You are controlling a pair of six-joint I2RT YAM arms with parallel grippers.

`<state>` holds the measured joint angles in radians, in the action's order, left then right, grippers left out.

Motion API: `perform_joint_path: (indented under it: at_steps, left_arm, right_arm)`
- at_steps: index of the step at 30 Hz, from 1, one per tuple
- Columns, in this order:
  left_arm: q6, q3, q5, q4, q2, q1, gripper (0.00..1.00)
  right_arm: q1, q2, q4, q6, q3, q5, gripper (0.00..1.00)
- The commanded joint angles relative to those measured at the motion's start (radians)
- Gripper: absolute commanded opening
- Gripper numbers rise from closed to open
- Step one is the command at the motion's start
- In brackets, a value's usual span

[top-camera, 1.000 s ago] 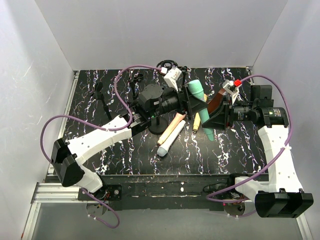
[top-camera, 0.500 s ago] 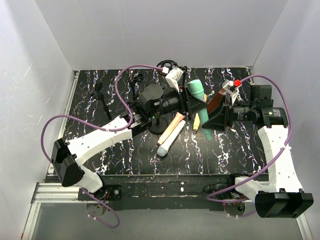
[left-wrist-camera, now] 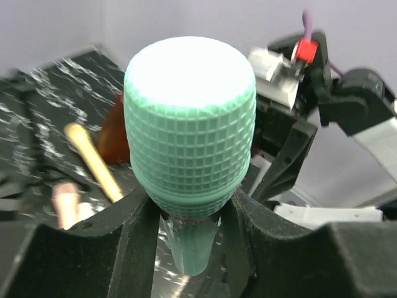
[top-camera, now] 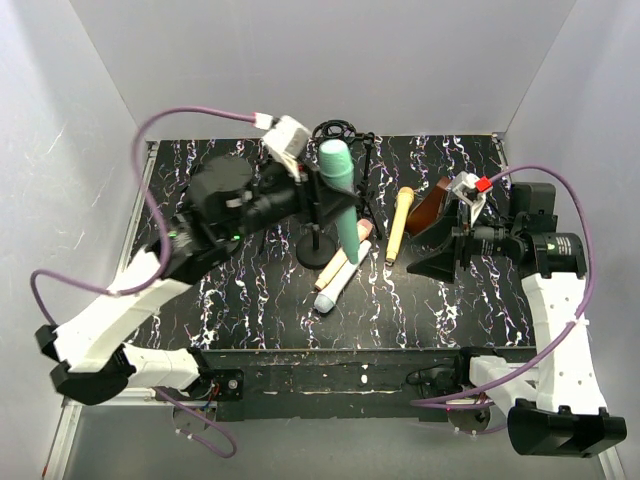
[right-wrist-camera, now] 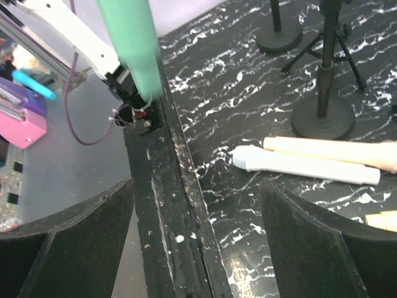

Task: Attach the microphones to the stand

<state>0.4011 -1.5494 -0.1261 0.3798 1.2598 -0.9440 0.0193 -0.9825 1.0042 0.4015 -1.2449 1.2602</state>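
The mint green microphone [top-camera: 343, 200] was held aloft over the table [top-camera: 250, 310], clamped below its head by the left gripper [left-wrist-camera: 189, 242]. The peach-pink microphone [top-camera: 345, 258] and white microphone [top-camera: 340, 285] were laid at its 6 o'clock and the yellow microphone [top-camera: 399, 222] at 3 o'clock. Beyond, the right gripper [top-camera: 431, 248] was spread wide and empty.

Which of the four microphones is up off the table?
The mint green microphone, held in the left gripper; the peach-pink one, white one and yellow one lie flat on the table.
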Motion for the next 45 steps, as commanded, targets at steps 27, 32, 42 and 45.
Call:
perform_joint_path:
  at_steps: [27,32,42,45]
  left_arm:
    - [-0.505,-0.772,0.171,0.258,0.483,0.436,0.0]
    - [-0.484,-0.735,0.14,0.217,0.495,0.476,0.0]
    - [-0.443,-0.716,0.054,0.18,0.543,0.544,0.0]
    - [-0.435,-0.707,0.037,0.176,0.556,0.548,0.0]
  right_arm:
    - [-0.139,0.18,-0.334,0.16,0.556,-0.078,0.88]
    - [-0.139,0.176,-0.328,0.168,0.556,-0.068,0.88]
    - [-0.153,0.174,-0.32,0.174,0.555,-0.055,0.88]
    - [-0.156,0.174,-0.317,0.175,0.555,-0.053,0.88]
